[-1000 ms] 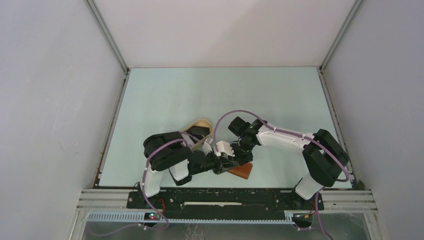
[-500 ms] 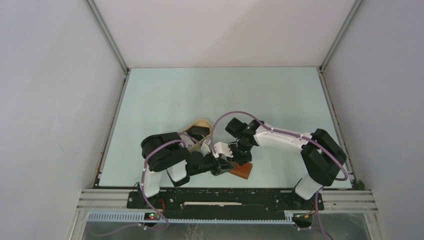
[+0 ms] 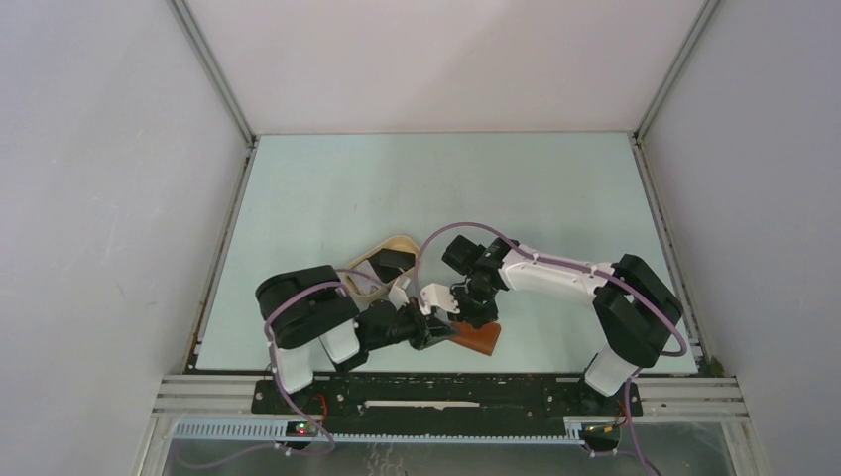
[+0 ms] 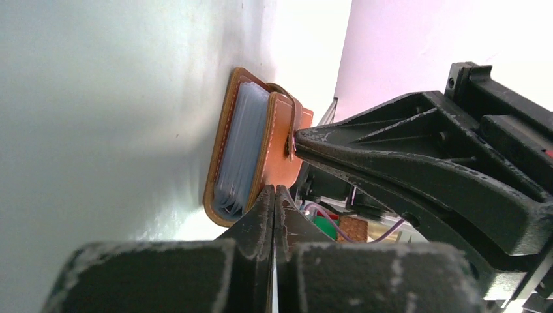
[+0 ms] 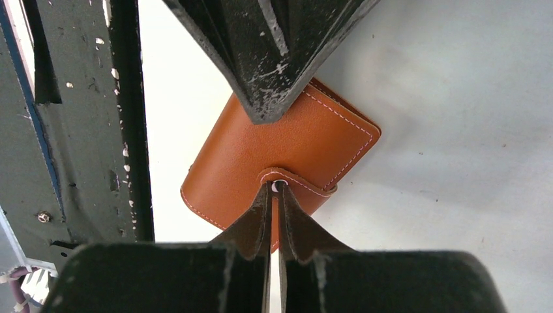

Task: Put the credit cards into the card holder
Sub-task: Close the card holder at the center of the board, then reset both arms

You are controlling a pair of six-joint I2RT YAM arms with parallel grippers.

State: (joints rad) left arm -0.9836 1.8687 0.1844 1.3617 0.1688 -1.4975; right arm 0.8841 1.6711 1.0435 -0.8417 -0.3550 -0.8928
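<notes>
Your right gripper (image 5: 274, 189) pinched the reddish-brown leather folding card holder (image 5: 228, 163) by its snap tab (image 5: 297, 181); your left gripper (image 4: 274, 192) sat clenched empty just left of it.

Card holder (image 3: 480, 340) lies right of tray (image 3: 400, 241).

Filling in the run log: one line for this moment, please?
left gripper shut, tips at reddish-brown leather card holder | right gripper pinching its snap tab

Nothing can be read in any of the three views: no text, label, brand, number or sign. The card holder (image 5: 261, 147), near the front edge of the table, shows only plain brown leather, pale stitching and clear plastic sleeves.
</notes>
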